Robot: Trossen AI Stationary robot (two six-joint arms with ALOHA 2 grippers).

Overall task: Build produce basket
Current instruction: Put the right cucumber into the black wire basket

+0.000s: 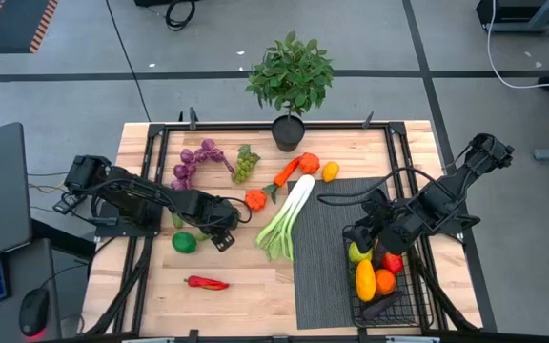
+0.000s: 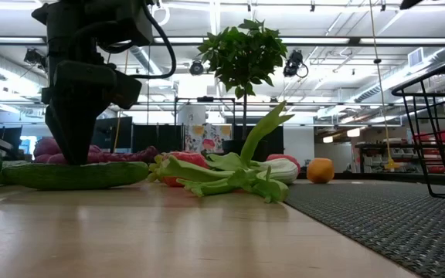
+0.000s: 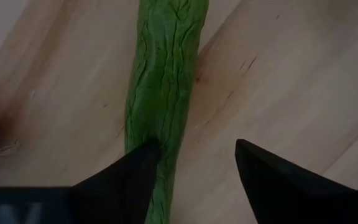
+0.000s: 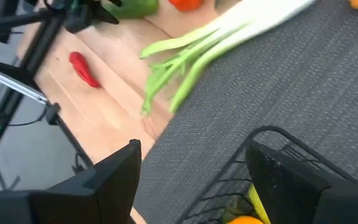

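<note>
The left hand is released, one finger touching a wrinkled green cucumber. The right hand, also released, hovers by the black mesh basket.

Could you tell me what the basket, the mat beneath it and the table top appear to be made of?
The small black wire-mesh basket looks like thin coated metal wire: an open grid with matte dark strands. The flat dark grey ribbed mat seems woven vinyl or fabric, judging by its fine ribbed weave in the low view. The pale table top looks like wood planks with a smooth, lightly sheened finish, showing grain and seams.

Two dark jointed arms (black cables looped alongside), black wedge-shaped fingers.
</note>
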